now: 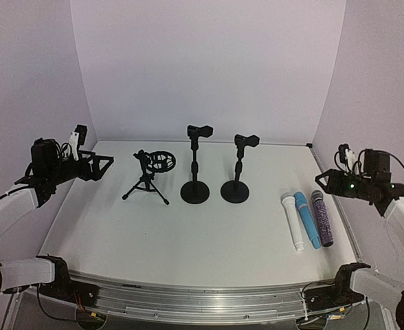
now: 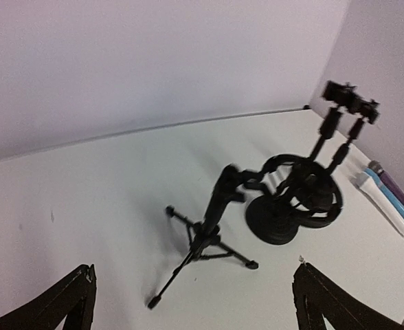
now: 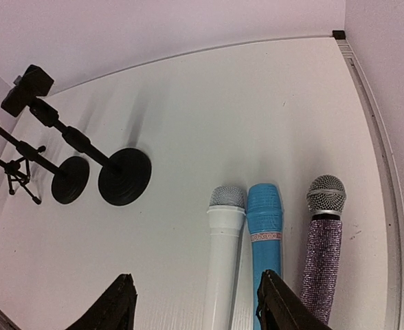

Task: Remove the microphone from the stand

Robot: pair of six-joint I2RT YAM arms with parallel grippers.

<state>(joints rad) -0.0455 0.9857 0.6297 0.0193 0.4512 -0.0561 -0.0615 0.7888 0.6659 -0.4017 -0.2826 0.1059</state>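
White microphone (image 1: 292,221), blue microphone (image 1: 306,218) and purple microphone (image 1: 321,217) lay side by side on desk (image 1: 188,234), right of round-base stands (image 1: 236,168), well apart from tripod stand (image 1: 147,177). Left jaws spread wide, gripping nothing. Right jaws apart, gripping nothing, raised above microphones.

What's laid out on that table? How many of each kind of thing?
Microphones: 3 (white microphone, blue microphone, purple microphone)
Round-base stands: 2
Tripod stand: 1
Total: 6
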